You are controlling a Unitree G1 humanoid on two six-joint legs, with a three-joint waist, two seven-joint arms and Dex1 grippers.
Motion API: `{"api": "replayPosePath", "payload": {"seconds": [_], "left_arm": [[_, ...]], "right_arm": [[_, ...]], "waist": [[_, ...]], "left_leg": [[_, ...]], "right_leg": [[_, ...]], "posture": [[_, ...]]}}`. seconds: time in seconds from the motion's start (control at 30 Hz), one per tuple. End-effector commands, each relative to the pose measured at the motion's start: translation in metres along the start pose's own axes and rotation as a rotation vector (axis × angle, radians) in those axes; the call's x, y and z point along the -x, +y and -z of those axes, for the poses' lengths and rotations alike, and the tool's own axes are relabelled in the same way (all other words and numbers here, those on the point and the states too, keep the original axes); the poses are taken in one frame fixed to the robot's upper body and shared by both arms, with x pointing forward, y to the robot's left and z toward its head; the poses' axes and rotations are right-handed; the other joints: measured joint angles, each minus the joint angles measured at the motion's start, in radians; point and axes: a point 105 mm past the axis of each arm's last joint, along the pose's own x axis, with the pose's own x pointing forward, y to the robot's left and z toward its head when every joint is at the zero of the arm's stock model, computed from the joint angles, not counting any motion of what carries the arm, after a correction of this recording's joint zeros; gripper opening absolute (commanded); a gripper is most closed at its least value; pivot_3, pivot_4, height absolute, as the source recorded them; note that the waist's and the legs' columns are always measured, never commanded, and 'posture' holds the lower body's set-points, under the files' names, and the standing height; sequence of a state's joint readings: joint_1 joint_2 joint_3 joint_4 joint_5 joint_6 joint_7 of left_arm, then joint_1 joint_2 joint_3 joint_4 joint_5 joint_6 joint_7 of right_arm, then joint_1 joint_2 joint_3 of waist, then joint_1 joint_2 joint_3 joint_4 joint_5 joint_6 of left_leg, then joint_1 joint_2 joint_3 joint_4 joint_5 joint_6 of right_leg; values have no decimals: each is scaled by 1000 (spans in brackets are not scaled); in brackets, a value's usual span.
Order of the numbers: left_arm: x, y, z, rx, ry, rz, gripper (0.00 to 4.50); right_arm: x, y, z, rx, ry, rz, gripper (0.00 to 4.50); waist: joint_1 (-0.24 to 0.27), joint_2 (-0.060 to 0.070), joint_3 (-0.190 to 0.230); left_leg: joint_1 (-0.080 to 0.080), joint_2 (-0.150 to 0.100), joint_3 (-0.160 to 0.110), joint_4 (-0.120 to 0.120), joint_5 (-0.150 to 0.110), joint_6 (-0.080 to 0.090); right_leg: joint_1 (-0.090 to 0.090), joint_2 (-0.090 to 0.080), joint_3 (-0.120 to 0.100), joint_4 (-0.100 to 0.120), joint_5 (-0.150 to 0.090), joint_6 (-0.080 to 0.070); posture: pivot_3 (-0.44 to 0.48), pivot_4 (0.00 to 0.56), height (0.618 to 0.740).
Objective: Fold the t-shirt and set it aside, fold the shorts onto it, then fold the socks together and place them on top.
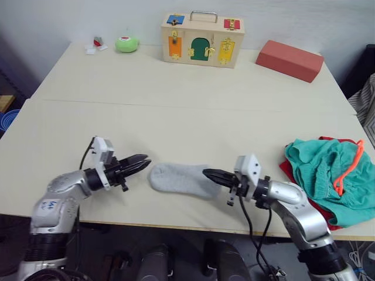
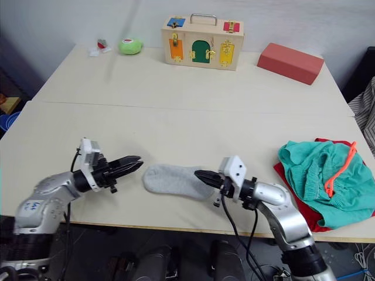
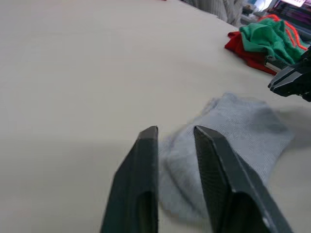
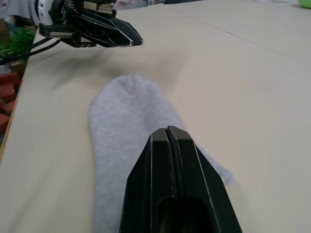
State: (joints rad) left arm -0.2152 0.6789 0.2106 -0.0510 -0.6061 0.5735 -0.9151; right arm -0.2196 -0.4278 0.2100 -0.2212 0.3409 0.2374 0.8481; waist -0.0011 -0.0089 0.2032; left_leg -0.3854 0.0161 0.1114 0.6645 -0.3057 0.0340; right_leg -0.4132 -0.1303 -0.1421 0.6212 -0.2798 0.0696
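Right at the table's near edge, my right gripper (image 1: pixel 210 174) has its two fingers pressed flat together over the cuff end of the socks (image 1: pixel 179 178); whether cloth is pinched between them I cannot tell, but no gap shows. My left gripper (image 1: pixel 142 162) is parted a little, nothing in it, tips just beside the toe end and pointing at it. The socks lie flat as one grey shape, so they look stacked already. The step, I reckon, is the fold: take the toe with the left, lift it low and carry it over toward the cuff while the right pins that end, keeping both layers together so neither slides out. Further to my right, the teal shorts (image 1: pixel 328 175) sit heaped on the red t-shirt (image 1: pixel 287 171), orange drawstring (image 1: pixel 347 170) loose on top; that pile is the destination. Far back: the wooden latch box (image 1: pixel 202 40), a salmon-red block (image 1: pixel 289 60), a green toy (image 1: pixel 126 44).
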Motion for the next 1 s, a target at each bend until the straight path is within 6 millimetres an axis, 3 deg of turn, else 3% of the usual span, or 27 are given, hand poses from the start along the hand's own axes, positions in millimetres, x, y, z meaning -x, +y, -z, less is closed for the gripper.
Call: {"api": "replayPosePath", "payload": {"seconds": [0.03,0.23,0.53,0.73,0.83,1.0], "left_arm": [[11,12,6,148,108,-50,2389],[-4,3,4,344,193,23,4215],[-28,-12,29,451,396,95,4215],[-42,-22,30,457,411,146,4215],[-47,-21,27,441,402,143,3660],[-51,-22,15,437,365,167,2101]], "right_arm": [[-15,3,9,-7,22,-40,0],[-22,4,26,-18,70,-66,0],[-19,1,33,-3,104,-59,0],[-20,3,33,-12,101,-55,0],[-19,3,33,-14,101,-47,0],[-21,3,33,-15,101,-41,0]], "waist": [[0,0,0],[-1,-1,0],[-3,-1,-1],[1,-2,-2],[1,-2,-2],[-1,-2,-2]], "left_leg": [[0,0,0,0,0,0],[-2,-2,0,0,0,1],[1,-1,2,0,1,-1],[2,-2,2,0,0,-2],[2,-2,2,0,0,-2],[2,-2,3,0,0,-1]], "right_leg": [[0,0,0,0,0,0],[0,-1,0,1,1,2],[1,0,2,0,1,2],[2,0,4,1,1,2],[2,0,5,1,1,2],[1,0,5,1,1,2]], "posture": [[0,150,740],[0,150,740],[0,150,740],[0,150,740],[0,150,740],[0,150,740]]}}
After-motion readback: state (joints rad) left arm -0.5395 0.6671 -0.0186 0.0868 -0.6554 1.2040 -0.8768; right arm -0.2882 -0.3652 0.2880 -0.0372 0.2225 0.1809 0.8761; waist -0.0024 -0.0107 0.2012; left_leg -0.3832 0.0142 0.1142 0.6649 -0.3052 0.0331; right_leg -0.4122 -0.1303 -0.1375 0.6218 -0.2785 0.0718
